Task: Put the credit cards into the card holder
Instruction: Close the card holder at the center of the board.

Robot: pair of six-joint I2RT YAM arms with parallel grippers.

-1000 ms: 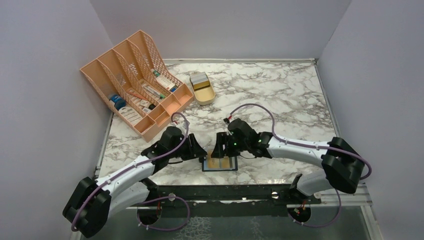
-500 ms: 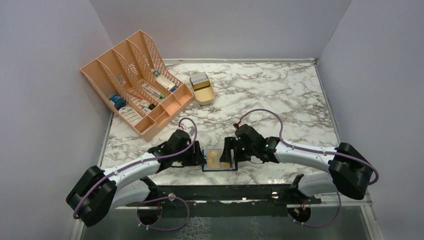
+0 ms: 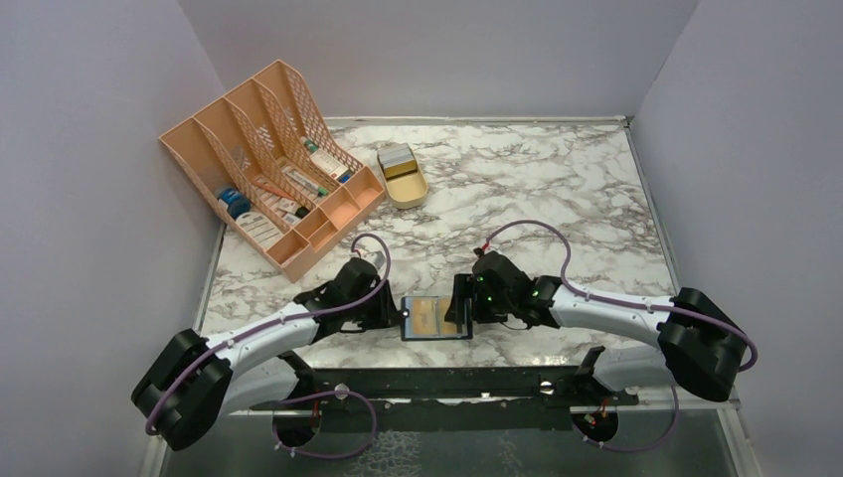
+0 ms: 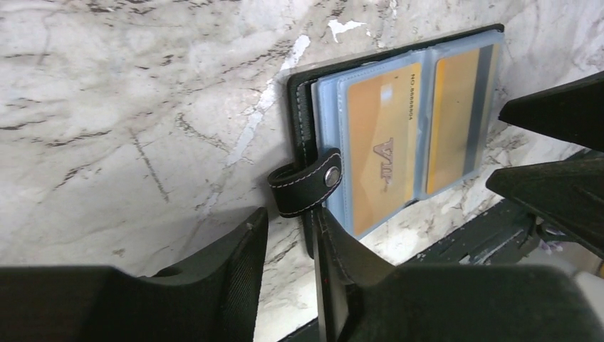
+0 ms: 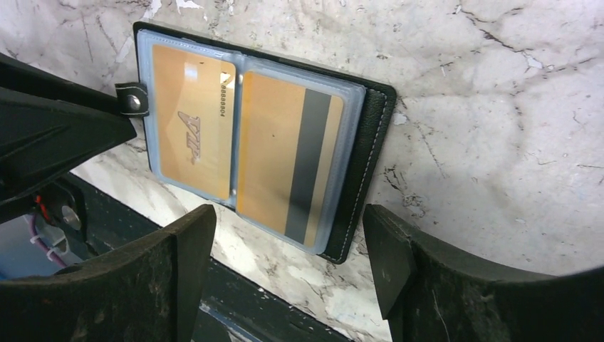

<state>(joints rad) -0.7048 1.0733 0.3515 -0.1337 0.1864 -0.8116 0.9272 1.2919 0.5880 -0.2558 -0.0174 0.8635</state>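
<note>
The black card holder [image 3: 435,320] lies open and flat near the table's front edge. Its clear blue-grey sleeves hold two gold-yellow credit cards: one face up [image 5: 189,135], one showing its dark stripe [image 5: 288,157]. They also show in the left wrist view [image 4: 381,142]. My left gripper [image 3: 395,313] is closing at the holder's left edge. The snap strap [image 4: 306,182] and that edge lie between its fingers [image 4: 228,271]. My right gripper [image 3: 459,306] is open and empty. Its fingers [image 5: 388,256] straddle the holder's near right corner without touching it.
A peach mesh file organiser [image 3: 268,164] with boxes stands at the back left. A tan oval tin [image 3: 403,179] beside it holds a pale grey stack [image 3: 395,156]. The black front rail [image 3: 447,383] runs just below the holder.
My right gripper has drawn back to the right off the holder, uncovering the gold cards. My left gripper has shifted slightly to the holder's left edge.
</note>
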